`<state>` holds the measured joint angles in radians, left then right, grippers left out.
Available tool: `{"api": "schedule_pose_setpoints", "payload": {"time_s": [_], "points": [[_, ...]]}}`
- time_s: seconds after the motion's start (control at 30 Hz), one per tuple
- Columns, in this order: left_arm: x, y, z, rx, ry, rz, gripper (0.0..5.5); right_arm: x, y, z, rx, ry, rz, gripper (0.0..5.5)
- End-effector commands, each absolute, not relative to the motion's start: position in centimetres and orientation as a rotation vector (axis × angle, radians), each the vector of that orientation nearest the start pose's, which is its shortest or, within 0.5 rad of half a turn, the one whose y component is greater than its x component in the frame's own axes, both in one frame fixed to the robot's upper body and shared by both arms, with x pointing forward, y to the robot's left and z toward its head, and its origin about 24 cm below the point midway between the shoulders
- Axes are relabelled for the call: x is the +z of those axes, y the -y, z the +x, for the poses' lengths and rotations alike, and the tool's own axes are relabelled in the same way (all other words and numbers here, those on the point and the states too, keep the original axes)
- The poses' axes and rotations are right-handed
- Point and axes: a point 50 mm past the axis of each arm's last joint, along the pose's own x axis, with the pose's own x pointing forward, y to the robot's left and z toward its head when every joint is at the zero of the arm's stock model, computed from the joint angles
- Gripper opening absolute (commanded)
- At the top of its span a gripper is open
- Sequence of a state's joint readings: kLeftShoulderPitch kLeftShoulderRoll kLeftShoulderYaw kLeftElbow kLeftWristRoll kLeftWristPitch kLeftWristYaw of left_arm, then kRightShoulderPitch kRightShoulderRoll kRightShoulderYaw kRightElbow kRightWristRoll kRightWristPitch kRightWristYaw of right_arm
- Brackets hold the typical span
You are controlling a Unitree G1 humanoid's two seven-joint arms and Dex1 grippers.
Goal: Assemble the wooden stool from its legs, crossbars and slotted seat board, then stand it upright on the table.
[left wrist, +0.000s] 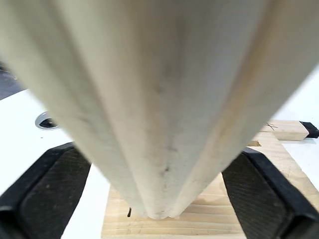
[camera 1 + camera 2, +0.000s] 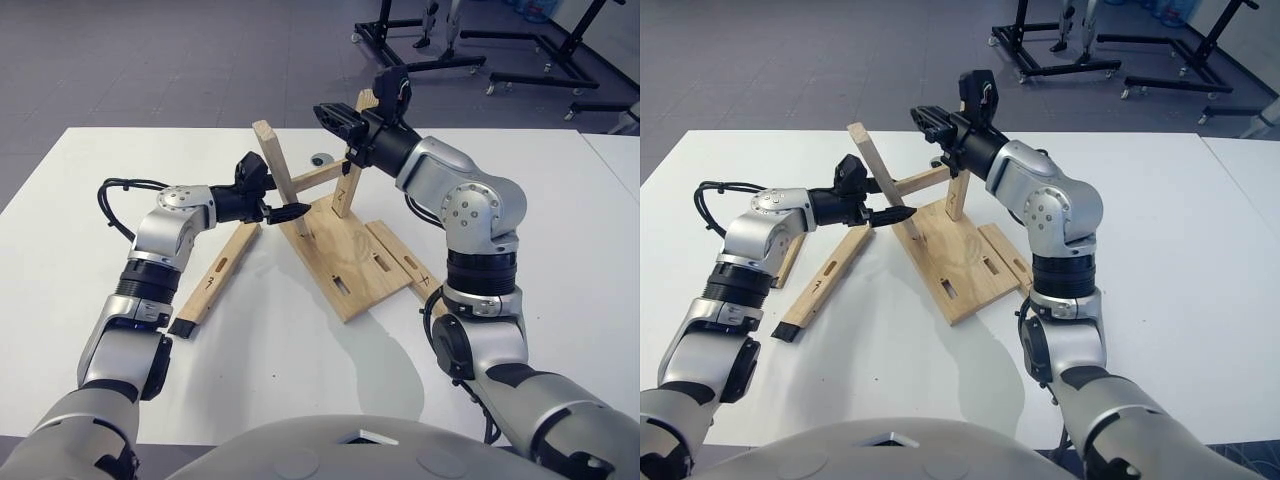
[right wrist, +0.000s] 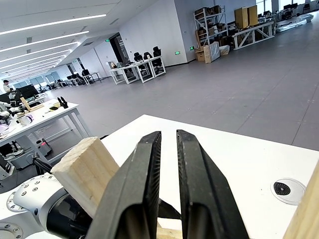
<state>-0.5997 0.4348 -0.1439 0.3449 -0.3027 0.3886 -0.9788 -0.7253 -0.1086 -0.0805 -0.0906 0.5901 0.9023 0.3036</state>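
The slotted seat board (image 2: pixel 345 262) lies flat on the white table (image 2: pixel 560 250). Two wooden legs rise from its far end: a tilted leg (image 2: pixel 273 162) and a second leg (image 2: pixel 351 172), joined by a crossbar (image 2: pixel 318 177). My left gripper (image 2: pixel 290 212) is open around the tilted leg near its foot; the left wrist view shows that leg (image 1: pixel 159 99) between the black pads (image 1: pixel 45 199). My right gripper (image 2: pixel 328 114) hovers above the crossbar, between the two leg tops, shut with nothing in it; its fingers (image 3: pixel 144 184) are almost touching.
A loose slotted bar (image 2: pixel 220 272) with a black end lies left of the board, under my left arm. Another slotted bar (image 2: pixel 405 258) lies along the board's right side. A round grommet (image 2: pixel 322 158) sits in the table behind the legs. Black frames (image 2: pixel 470 60) stand on the floor beyond.
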Motion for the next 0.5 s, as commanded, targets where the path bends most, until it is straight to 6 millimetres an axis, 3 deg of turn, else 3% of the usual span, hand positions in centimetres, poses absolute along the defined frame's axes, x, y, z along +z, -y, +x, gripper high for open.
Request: {"api": "schedule_pose_setpoints", "payload": {"time_s": [0.03, 0.2, 0.33, 0.5], "points": [[12.9, -16.7, 33.2, -1.030, -0.218, 0.113, 4.79, 20.5, 8.8, 32.6, 0.785, -0.076, 0.304, 0.54], [15.3, -18.9, 31.5, -1.071, -0.163, 0.053, 4.79, 22.4, 10.6, 32.7, 0.816, -0.027, 0.331, 0.54], [16.3, -20.6, 29.1, -1.097, -0.151, 0.027, 4.79, 23.8, 12.8, 31.8, 0.892, -0.006, 0.337, 0.54], [16.5, -23.6, 25.2, -0.978, -0.133, -0.111, 4.79, 21.8, 16.5, 28.8, 0.958, -0.112, 0.269, 0.54]]}}
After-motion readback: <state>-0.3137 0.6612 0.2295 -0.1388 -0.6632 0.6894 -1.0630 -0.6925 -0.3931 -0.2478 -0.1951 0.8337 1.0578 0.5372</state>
